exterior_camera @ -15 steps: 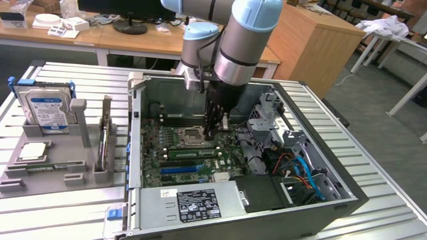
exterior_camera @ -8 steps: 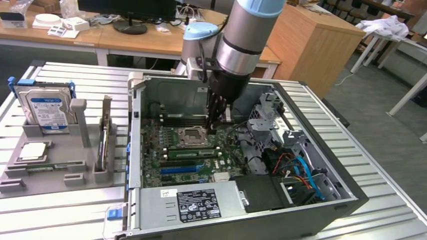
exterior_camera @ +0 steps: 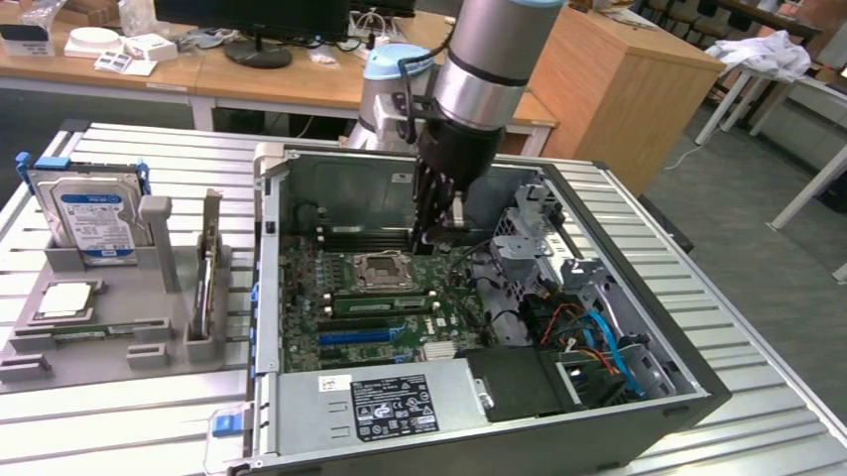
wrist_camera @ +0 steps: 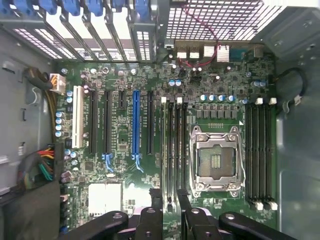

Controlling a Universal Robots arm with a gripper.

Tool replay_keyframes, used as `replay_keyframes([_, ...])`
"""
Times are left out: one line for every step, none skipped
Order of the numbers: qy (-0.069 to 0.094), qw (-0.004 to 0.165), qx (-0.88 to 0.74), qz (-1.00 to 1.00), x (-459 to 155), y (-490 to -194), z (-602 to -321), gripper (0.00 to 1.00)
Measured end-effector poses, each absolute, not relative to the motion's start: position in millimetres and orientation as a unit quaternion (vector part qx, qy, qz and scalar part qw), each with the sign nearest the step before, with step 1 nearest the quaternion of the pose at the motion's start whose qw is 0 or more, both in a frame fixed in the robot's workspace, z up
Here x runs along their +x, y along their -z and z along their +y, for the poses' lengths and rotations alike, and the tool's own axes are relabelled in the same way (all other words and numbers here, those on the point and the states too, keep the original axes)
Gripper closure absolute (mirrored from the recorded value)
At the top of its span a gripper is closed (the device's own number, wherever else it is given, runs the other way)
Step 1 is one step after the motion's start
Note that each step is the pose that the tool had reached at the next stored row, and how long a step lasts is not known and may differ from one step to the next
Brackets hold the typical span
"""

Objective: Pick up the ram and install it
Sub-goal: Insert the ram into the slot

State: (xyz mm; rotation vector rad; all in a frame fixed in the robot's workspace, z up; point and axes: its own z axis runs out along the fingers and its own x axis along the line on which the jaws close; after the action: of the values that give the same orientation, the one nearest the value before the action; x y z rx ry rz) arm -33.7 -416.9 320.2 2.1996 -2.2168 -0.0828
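Note:
A long green ram stick [exterior_camera: 379, 302] stands on edge in a memory slot between the CPU socket [exterior_camera: 385, 270] and the blue expansion slot, inside the open computer case [exterior_camera: 270, 297]. From the wrist view the ram [wrist_camera: 165, 150] is a thin pale-green line beside the black slots. My gripper [exterior_camera: 437, 236] hangs inside the case above the motherboard. Its two black fingers [wrist_camera: 155, 202] straddle the near end of those slots, and the gripper [wrist_camera: 169, 197] is open with nothing between the fingers.
A grey fixture [exterior_camera: 159, 342] at the exterior view's left holds a hard drive [exterior_camera: 93, 213], a silver processor chip [exterior_camera: 66, 297] and an upright card [exterior_camera: 208, 268]. A power supply [exterior_camera: 384, 402], a cable bundle [exterior_camera: 596, 342] and a drive cage [exterior_camera: 537, 233] crowd the case.

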Motion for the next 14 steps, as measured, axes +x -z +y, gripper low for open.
replay_keyframes([0.026, 0.009, 0.704, -0.710, -34, -323, -417, 0.75])
replay_keyframes([0.026, 0.009, 0.704, -0.710, -34, -325, -417, 0.75])
replay_keyframes([0.026, 0.009, 0.704, -0.710, -34, -328, -417, 0.75])
replay_keyframes([0.026, 0.009, 0.704, -0.710, -34, -330, -417, 0.75])
replay_keyframes([0.026, 0.009, 0.704, -0.710, -34, -332, -417, 0.75])
replay_keyframes([0.026, 0.009, 0.704, -0.710, -34, -334, -417, 0.75])
replay_keyframes([0.026, 0.009, 0.704, -0.710, -34, -336, -417, 0.75])
replay_keyframes([0.026, 0.009, 0.704, -0.710, -34, -338, -417, 0.75])
replay_keyframes([0.026, 0.009, 0.704, -0.710, -34, -340, -417, 0.75])
replay_keyframes([0.026, 0.009, 0.704, -0.710, -34, -342, -417, 0.75])
replay_keyframes([0.026, 0.009, 0.704, -0.710, -34, -344, -417, 0.75])
replay_keyframes([0.026, 0.009, 0.704, -0.710, -34, -346, -417, 0.75])
replay_keyframes([0.026, 0.009, 0.704, -0.710, -34, -348, -417, 0.75])
replay_keyframes([0.026, 0.009, 0.704, -0.710, -34, -350, -417, 0.75])
